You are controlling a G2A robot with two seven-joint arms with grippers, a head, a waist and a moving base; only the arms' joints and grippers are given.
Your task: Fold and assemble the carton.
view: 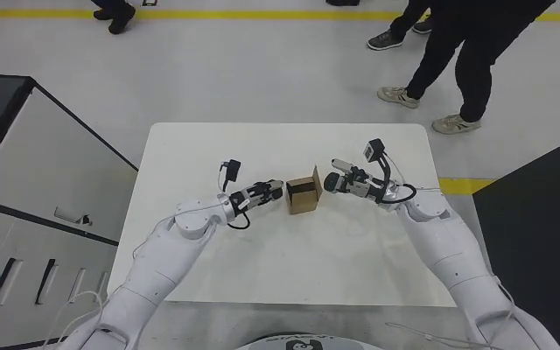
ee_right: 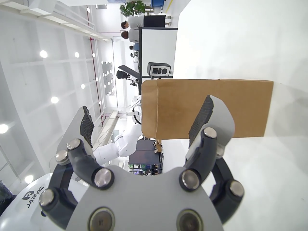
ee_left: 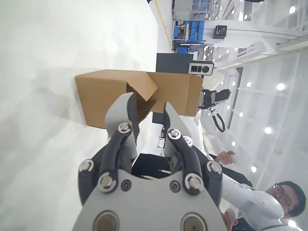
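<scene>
Top view: brown carton [view: 303, 194] stands on the white worktop [view: 289, 262], roughly mid-worktop, with a claw on either side of it.
Carton state: partly erected box, base on the worktop. A raised flap [view: 315, 172] sticks up on the side facing the right claw [view: 328, 182]. The top is open.
Left claw position: just beside the carton's open top, fingertips at its edge. Can't tell from the top view whether they touch it.
Left wrist view: left claw [ee_left: 148, 100] has a narrow gap between its fingers, nothing clamped. One fingertip overlaps the opening of the carton [ee_left: 103, 90]; the other sits in front of the plain side panel.
Inner flap: small inner flap [ee_left: 144, 88] bent inward across the carton's opening, its corner pointing into the box.
Right claw position: just beside the carton, on the side opposite the left claw, close to the raised flap. No contact seen.
Right wrist view: right claw [ee_right: 146, 103] spread wide, holding nothing. A flat panel of the carton [ee_right: 180, 102] faces it. One finger [ee_right: 204, 118] is in front of that panel; the other is out past the flap edge, clear of the cardboard.
Crease: a fold line crosses the carton panel near the raised-flap end.
Past the carton: in the left wrist view the right claw [ee_left: 214, 98] shows beyond the carton's far edge.
</scene>
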